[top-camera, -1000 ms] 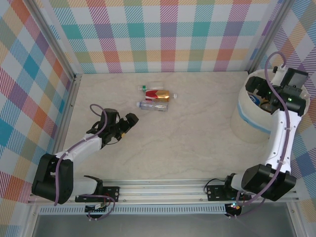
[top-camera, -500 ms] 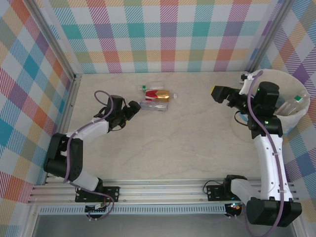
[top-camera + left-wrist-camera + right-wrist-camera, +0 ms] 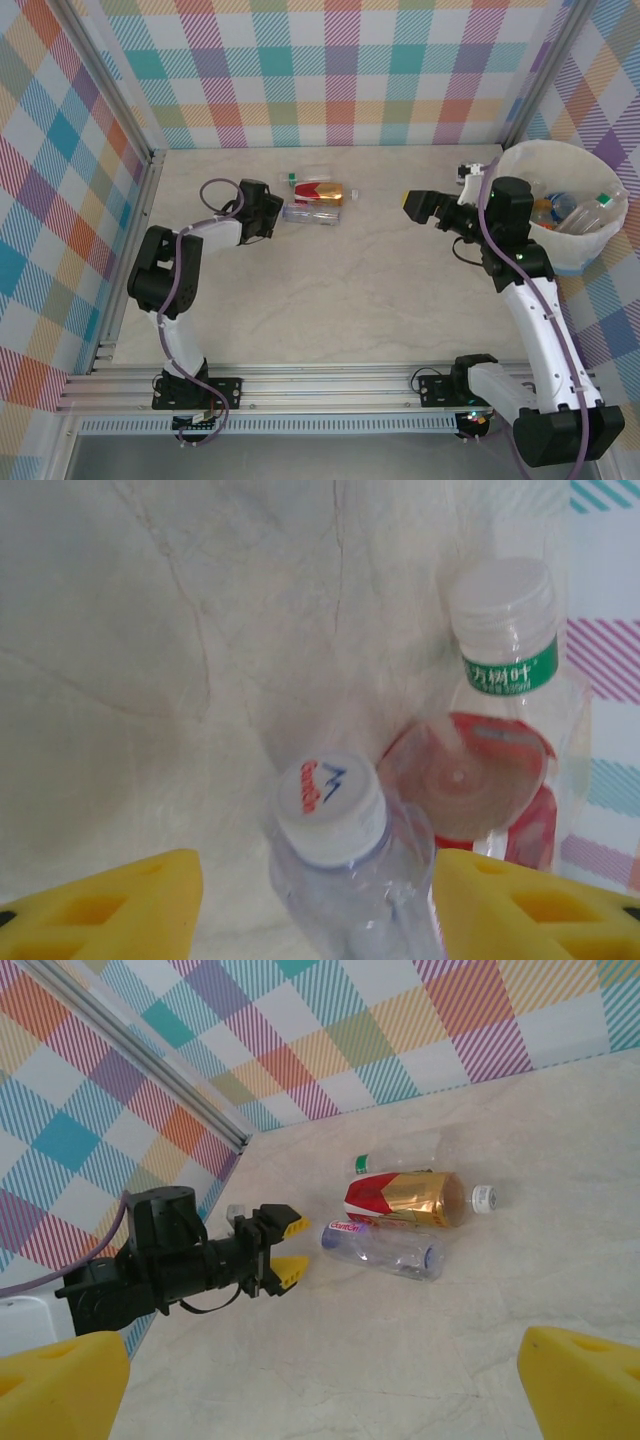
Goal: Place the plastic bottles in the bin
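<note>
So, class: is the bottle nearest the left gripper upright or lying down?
Lying down: the bottle stretches flat along the table, cap facing the left gripper.

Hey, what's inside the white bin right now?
A few plastic bottles lie inside the bin. The right arm covers its left part, so whatever lies there is hidden and I can't count them.

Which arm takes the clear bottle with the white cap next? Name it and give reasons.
Left. The left claw straddles the capped end of the clear bottle, one finger on each side. The right claw stands wide open beside the bin, far from that bottle.
</note>
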